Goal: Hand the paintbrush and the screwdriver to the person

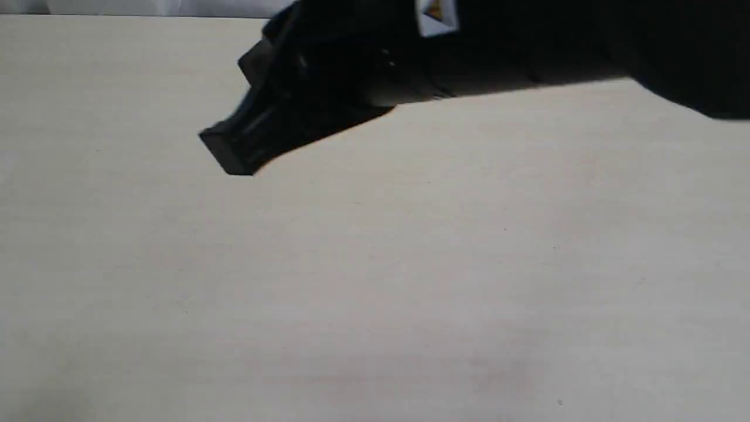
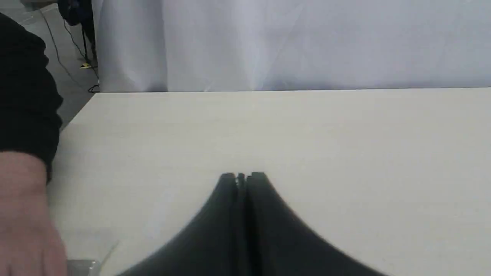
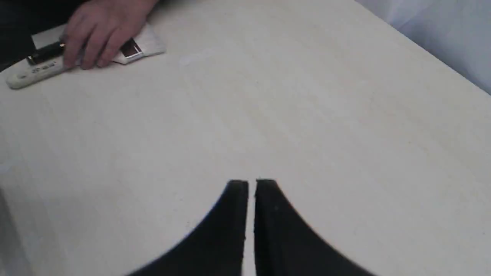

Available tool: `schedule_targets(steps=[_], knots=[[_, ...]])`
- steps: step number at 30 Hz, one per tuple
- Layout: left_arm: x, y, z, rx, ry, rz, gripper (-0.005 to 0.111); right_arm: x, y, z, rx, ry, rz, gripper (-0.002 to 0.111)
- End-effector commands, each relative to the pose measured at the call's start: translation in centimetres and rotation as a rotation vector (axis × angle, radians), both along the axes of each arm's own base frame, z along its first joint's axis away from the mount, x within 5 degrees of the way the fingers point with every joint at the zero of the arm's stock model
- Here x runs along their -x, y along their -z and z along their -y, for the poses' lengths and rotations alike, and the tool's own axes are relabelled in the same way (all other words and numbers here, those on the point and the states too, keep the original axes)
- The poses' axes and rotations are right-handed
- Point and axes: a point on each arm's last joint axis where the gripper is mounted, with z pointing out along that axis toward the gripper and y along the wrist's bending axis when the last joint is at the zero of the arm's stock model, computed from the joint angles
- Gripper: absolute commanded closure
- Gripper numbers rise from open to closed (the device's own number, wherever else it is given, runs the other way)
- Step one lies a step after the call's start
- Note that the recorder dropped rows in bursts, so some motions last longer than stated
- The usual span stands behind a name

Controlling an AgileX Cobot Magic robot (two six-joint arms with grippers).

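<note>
Pale table (image 3: pixel 307 115) is spread under both grippers. Nearest, the left gripper (image 2: pixel 241 176) is clenched, jaws pressed together, nothing held. The right gripper (image 3: pixel 251 183) is all but closed, 1 thin gap left between the jaws, nothing gripped. Farther off in the right wrist view, the hand of the person (image 3: pixel 103 30) is laid over the paintbrush (image 3: pixel 32 73) and the screwdriver (image 3: pixel 46 53), both lying side by side on the table. Behind, a white curtain (image 2: pixel 307 42) is hung.
</note>
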Motion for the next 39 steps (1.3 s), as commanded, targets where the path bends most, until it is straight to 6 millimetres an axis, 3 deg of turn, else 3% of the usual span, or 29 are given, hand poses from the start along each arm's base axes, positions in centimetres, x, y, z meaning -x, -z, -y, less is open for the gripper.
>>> schedule_targets(steps=[1,9,14,19,31,39], knots=[[0.0,0.0,0.1,0.004,0.009,0.008,0.107,1.6,-0.3,2.1,-0.087,0.016,0.022,0.104],[0.0,0.0,0.1,0.004,0.009,0.008,0.107,5.0,-0.5,6.6,-0.156,0.027,0.032,0.104],[0.0,0.0,0.1,0.004,0.009,0.008,0.107,7.5,-0.5,9.2,-0.185,0.047,-0.116,0.104],[0.0,0.0,0.1,0.004,0.009,0.008,0.107,9.2,-1.3,11.0,-0.192,0.041,-0.151,0.104],[0.0,0.0,0.1,0.006,0.009,0.004,0.107,10.6,-3.0,14.1,-0.206,0.041,0.024,0.104],[0.0,0.0,0.1,0.006,0.009,0.006,0.107,10.0,-2.0,15.0,-0.090,0.063,0.178,0.104]])
